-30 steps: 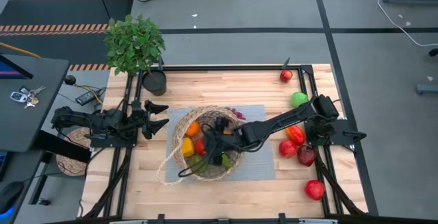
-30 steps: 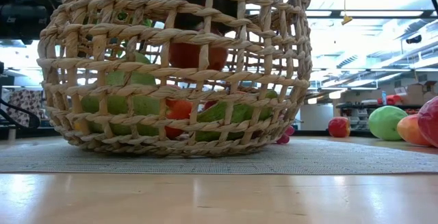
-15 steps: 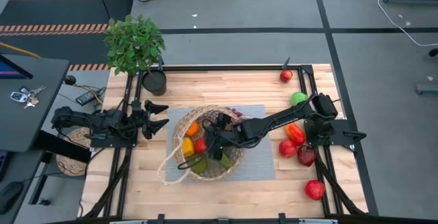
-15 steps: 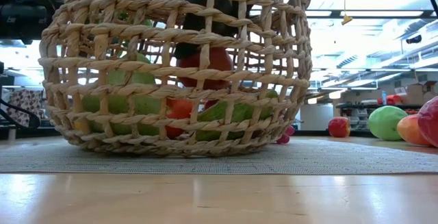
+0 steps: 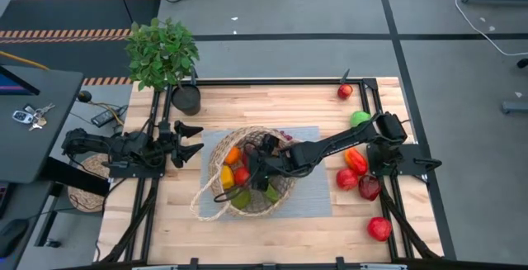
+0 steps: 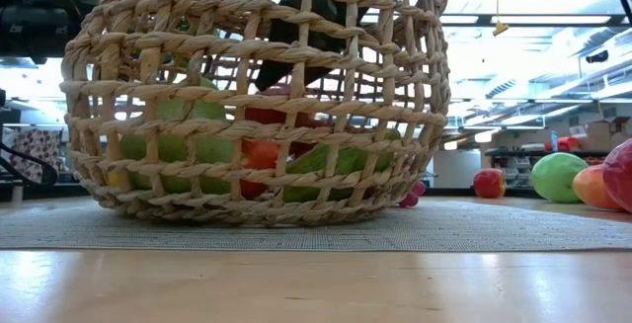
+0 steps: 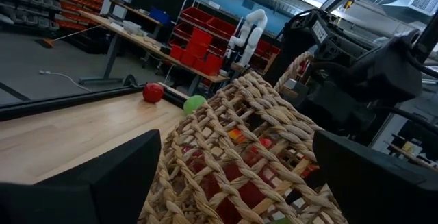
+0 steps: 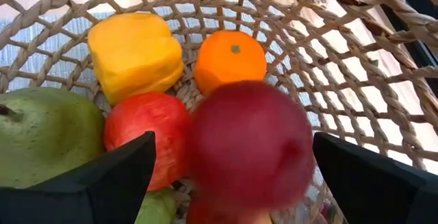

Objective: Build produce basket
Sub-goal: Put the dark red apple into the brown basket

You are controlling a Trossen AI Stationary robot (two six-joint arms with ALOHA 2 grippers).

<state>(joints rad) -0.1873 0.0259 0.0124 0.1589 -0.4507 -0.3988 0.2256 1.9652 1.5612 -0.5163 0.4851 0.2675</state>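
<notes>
- Two dark fingers of our right end effector (image 8: 226, 176) stand wide apart, a blurred red apple (image 8: 250, 145) between them, apparently just let go above the produce.
- Below it we see the pear (image 8: 41, 138), yellow pepper (image 8: 133, 53) and orange (image 8: 229, 63) inside the basket (image 5: 247, 179), mid-frame in the high view.
- Our right arm reaches leftward across the surface (image 5: 272, 105) into the basket.
- More fruit (image 5: 355, 171) waits at the right, nearest that arm.
- Our left end effector (image 5: 188, 140) waits wide open, left of the basket.

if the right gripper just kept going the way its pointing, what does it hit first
Probably the dark red apple, which sits blurred right between the open fingers of the right gripper inside the basket. It looks just released, so depth is unclear. Behind it lie the orange and a red apple.
</notes>
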